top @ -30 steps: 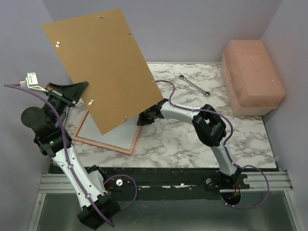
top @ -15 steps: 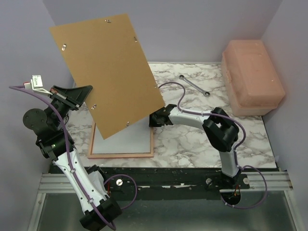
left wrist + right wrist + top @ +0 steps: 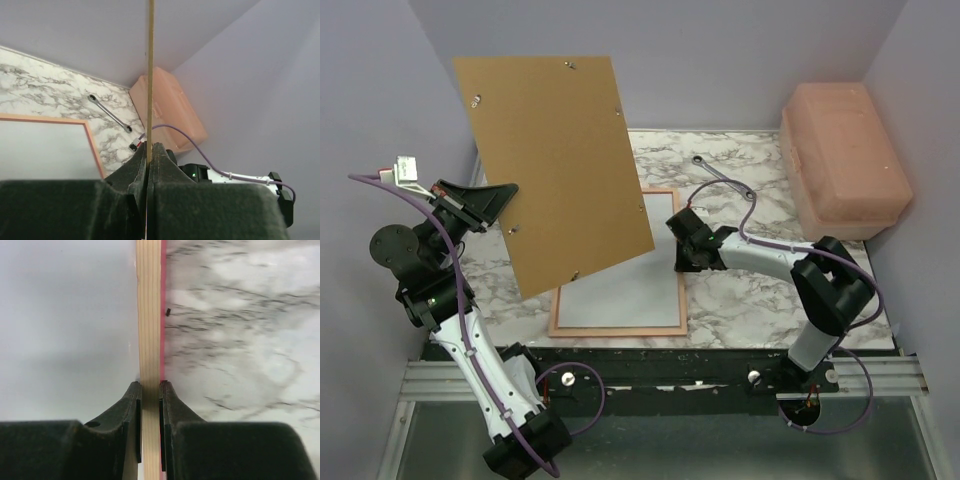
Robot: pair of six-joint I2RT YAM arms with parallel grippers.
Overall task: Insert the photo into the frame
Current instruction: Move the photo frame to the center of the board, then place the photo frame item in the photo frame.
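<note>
The frame [image 3: 620, 329] has slid rightward and squared up along the tabletop's [image 3: 740, 305] near edge, the right tool [image 3: 678, 245] pinching its right rail. The photo [image 3: 620, 290] — apparently face down — lies inside; the backing board [image 3: 555, 165], clamped aloft in the left tool [image 3: 505, 195], remains to fit.

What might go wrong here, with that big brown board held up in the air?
1. The left gripper pinches the backing panel by one edge only. The panel hangs tilted above the frame and may slip or swing down onto it.
2. The right gripper clamps only the frame's thin right rail. A tug may twist the frame or shift what looks like the photo, white side up, inside it.
</note>
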